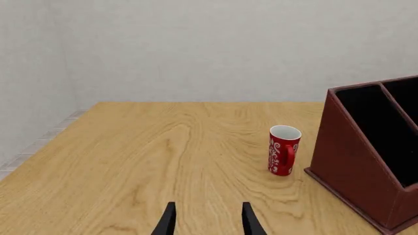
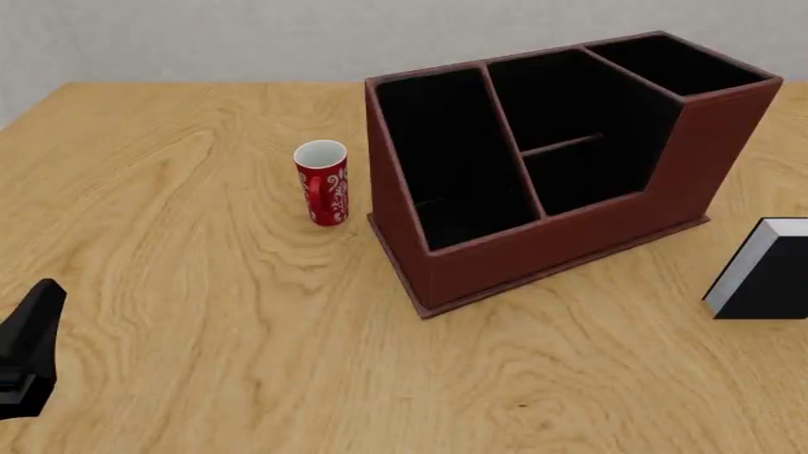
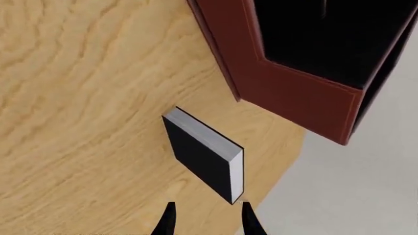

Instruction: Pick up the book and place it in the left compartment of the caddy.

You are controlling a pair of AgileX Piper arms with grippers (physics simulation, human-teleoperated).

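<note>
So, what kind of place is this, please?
Probably a simulated tabletop test scene rather than a real room: a bare wooden table before plain grey walls, holding only a caddy, a book and a red cup.

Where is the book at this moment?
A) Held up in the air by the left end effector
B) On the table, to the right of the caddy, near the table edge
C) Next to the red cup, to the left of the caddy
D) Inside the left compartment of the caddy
B. The book lies on the table to the right of the caddy, near the table's edge, with the open right end effector still away from it, not holding it.
</note>
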